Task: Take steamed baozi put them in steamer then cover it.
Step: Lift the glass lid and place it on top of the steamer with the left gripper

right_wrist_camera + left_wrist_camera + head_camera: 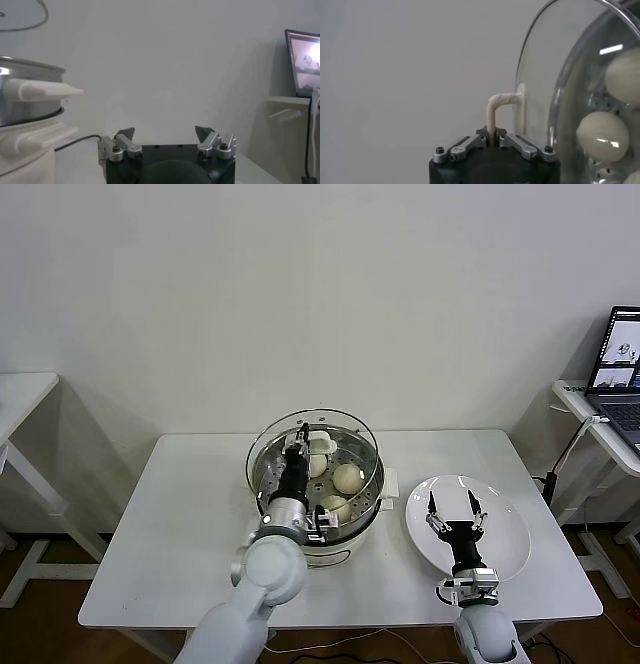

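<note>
The steamer (340,549) stands mid-table with three steamed baozi (348,477) visible on its perforated tray. Just above it hangs the clear glass cover (340,434), tilted. My left gripper (300,446) is shut on its white handle (496,102), and the left wrist view shows the left gripper (491,136) pinching the handle's thin bar. Through the cover (555,65) three baozi (602,135) show there. My right gripper (455,514) stands open and empty over the white plate (505,529), to the right of the steamer. In the right wrist view, the right gripper (164,134) is spread wide beside the steamer (25,95).
A cable (75,141) runs from the steamer's base across the table. At the far right, a side table (600,424) carries a laptop (622,364). Another white table (20,399) stands at the far left. Bare tabletop (180,524) lies left of the steamer.
</note>
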